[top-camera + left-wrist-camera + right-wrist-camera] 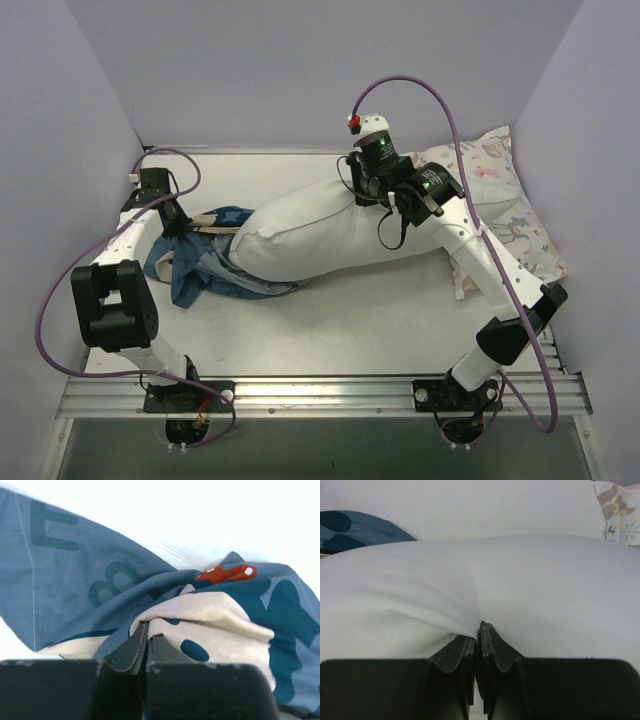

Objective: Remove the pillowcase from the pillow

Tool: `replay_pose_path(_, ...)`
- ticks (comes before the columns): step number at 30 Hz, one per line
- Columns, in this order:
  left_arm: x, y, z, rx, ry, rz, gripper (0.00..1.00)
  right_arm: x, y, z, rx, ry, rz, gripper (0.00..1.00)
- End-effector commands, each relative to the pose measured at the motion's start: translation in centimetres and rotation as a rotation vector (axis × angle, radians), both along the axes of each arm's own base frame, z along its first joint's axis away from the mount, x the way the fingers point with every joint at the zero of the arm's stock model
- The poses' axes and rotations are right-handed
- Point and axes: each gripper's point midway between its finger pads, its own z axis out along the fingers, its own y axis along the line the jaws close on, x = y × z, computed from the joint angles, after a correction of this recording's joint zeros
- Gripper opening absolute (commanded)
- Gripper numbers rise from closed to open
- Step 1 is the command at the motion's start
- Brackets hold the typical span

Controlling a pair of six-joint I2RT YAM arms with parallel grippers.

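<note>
The plain white pillow lies across the table's middle, nearly all of it bare. The dark-blue pillowcase with darker letters is bunched at the pillow's left end, spread onto the table. My left gripper is shut on a fold of the pillowcase, next to its cream patch. My right gripper is shut on a pinch of the pillow's middle. A bit of the pillowcase shows beyond the pillow in the right wrist view.
A smaller white pillow with pastel floral and deer print lies at the back right, partly under my right arm; its corner shows in the right wrist view. Grey walls close in the table on three sides.
</note>
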Motion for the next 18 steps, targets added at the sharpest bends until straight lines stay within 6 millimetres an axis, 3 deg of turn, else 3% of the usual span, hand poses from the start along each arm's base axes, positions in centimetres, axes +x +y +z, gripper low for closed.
replay_pose_path(1,0.1,2.1,0.9,0.072,-0.014,0.057,0.00,0.0,-0.6,3.7,0.125,-0.072,-0.040,0.00)
replay_pose_path(11,0.0,3.9,3.9,0.136,-0.075,0.155,0.00,0.1,-0.9,13.5,0.373,-0.246,-0.080,0.00)
replay_pose_path(16,-0.3,3.1,3.1,0.097,-0.064,0.143,0.00,1.1,-1.0,17.6,0.463,-0.358,-0.134,0.00)
replay_pose_path(18,-0.4,2.7,2.5,0.078,-0.055,0.136,0.00,1.6,-0.5,17.8,0.473,-0.368,-0.142,0.00)
